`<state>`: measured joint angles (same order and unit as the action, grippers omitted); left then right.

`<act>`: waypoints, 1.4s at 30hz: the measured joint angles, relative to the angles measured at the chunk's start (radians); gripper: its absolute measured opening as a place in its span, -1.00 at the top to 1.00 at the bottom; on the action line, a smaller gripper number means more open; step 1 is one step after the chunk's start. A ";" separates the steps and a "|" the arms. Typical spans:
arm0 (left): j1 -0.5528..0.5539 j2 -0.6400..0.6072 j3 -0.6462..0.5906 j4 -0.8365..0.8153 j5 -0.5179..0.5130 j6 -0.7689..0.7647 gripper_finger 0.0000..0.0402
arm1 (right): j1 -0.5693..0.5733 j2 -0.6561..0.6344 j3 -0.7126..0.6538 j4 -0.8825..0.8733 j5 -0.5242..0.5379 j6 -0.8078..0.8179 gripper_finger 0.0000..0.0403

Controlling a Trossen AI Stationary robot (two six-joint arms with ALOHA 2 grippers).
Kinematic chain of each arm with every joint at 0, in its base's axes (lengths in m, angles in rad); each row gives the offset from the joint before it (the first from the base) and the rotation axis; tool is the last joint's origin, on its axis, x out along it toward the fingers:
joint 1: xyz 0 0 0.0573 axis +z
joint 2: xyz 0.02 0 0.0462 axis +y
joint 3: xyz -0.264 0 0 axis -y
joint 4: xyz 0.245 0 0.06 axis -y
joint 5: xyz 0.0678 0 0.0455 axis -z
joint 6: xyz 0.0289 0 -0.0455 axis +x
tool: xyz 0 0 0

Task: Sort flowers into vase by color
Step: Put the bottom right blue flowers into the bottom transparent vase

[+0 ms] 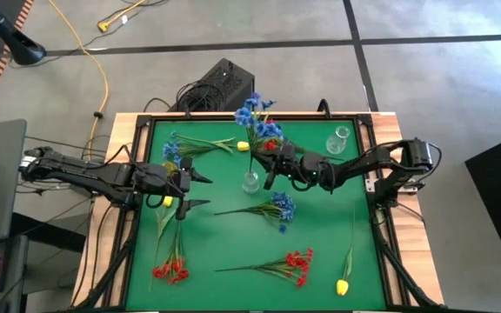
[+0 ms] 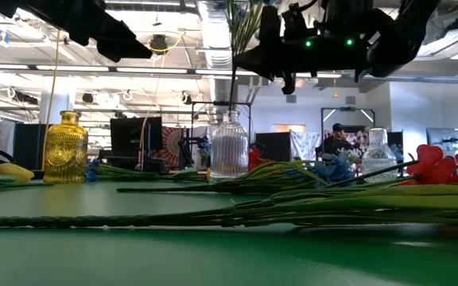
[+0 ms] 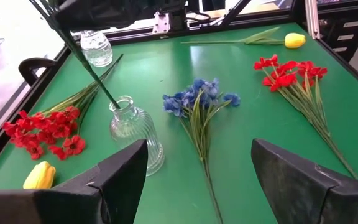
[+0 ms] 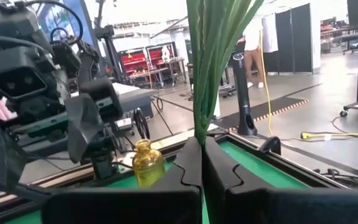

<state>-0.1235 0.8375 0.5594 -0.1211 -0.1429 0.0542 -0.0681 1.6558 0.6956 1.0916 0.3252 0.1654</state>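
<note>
My right gripper (image 1: 270, 174) is shut on a blue flower sprig (image 1: 257, 117) above the ribbed clear vase (image 1: 250, 183). The sprig's stem (image 3: 95, 78) slants down into the vase's mouth (image 3: 124, 106). My left gripper (image 1: 197, 189) hovers open to the left of that vase, near a yellow vase (image 4: 146, 163). Lying flat on the mat are blue sprigs (image 1: 278, 209) (image 1: 177, 148), red sprigs (image 1: 296, 263) (image 1: 170, 268) and yellow tulips (image 1: 344, 285) (image 1: 243, 146). Another red sprig (image 1: 272, 146) lies partly under my right arm. My right gripper pinches the blue sprig's stem and long leaves (image 4: 199, 127) between its two shut fingers (image 4: 188, 162). It comes level from the table's right, lying across the stem. The sprig is lifted and tilted, blooms up, with its lower stem end inside the clear vase's neck (image 2: 230, 119).
A second clear vase (image 1: 337, 139) stands near the far right corner. The green mat has a black raised frame (image 1: 374, 200). A black box with cables (image 1: 220, 83) sits beyond the far edge. People stand in the room behind.
</note>
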 joint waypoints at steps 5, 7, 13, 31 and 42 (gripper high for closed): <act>0.000 0.000 0.000 0.000 0.000 0.002 -0.38 | 0.009 0.000 0.000 -0.062 -0.001 -0.003 0.89; 0.000 0.000 0.000 0.000 0.000 0.002 -0.38 | 0.015 0.000 0.000 -0.069 -0.010 -0.014 0.87; 0.000 0.000 0.000 0.002 0.000 0.002 -0.38 | 0.038 0.000 0.000 -0.068 -0.013 -0.066 0.79; 0.000 0.000 0.000 0.008 -0.002 -0.005 -0.38 | 0.049 -0.070 0.005 -0.347 -0.024 0.052 0.26; 0.000 0.000 0.000 0.002 0.005 -0.046 -0.38 | 0.094 -0.248 0.097 -0.869 -0.036 0.117 -0.33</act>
<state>-0.1236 0.8378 0.5591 -0.1188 -0.1375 0.0083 0.0256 1.4082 0.7925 0.2227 0.2893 0.2822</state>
